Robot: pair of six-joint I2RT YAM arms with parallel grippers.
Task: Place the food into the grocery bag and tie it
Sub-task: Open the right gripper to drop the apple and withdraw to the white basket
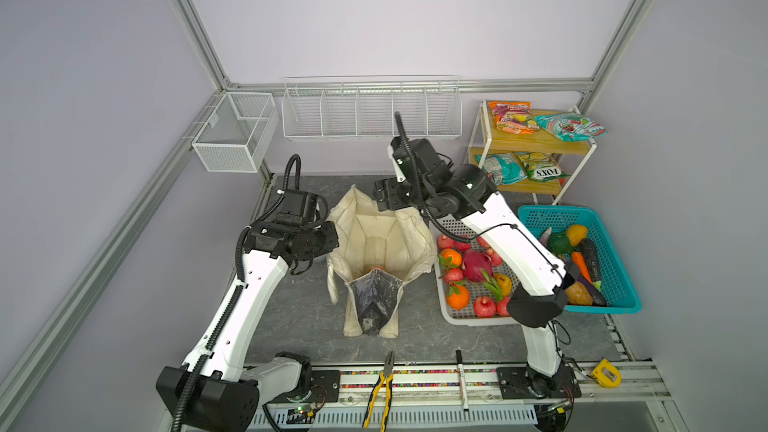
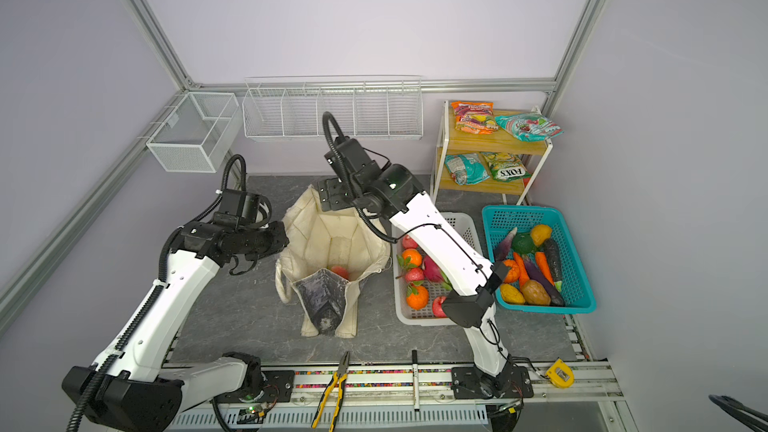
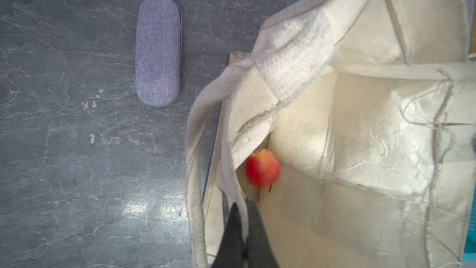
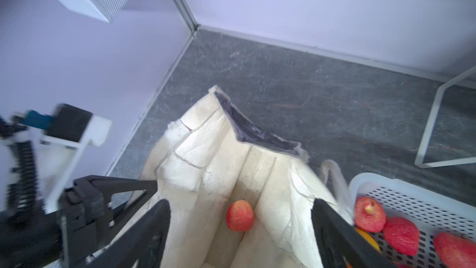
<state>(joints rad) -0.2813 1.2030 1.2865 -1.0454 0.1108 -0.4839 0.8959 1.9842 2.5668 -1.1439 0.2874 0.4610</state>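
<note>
L gripper [image 3: 243, 206]: fingers [image 3: 257, 233] closed tight on the left-side rim of the grocery bag [image 1: 361, 218], cloth pinched btwn them; a strap handle [image 3: 195, 176] hangs just beside the grip. Grey fabric case [image 3: 158, 51] lies flat on the dark marbled table [image 1: 415, 338], apart from the bag, seen only in L wrist view. Bag stands upright mid-table btwn the two arms, mouth wide open, dark grey printed panel [image 1: 374, 297] facing the front edge. Inside, at the front end of its floor: one red fruit [image 3: 262, 168], lying loose. R gripper [image 4: 240, 201] hovers over the bag's mouth, jaws spread wide w/ nothing btwn them, the red fruit showing below the gap. Just R of the bag (can't tell if touching): white basket [image 1: 469, 320] w/ oranges [image 1: 458, 297] and a magenta dragon fruit [image 1: 477, 264]; R arm crosses above it. Beside that, teal basket [image 1: 552, 211] w/ mixed veg [image 1: 559, 243]. Behind both, wooden shelf [image 1: 536, 141] w/ four snack packets [image 1: 513, 118], two per level.
</note>
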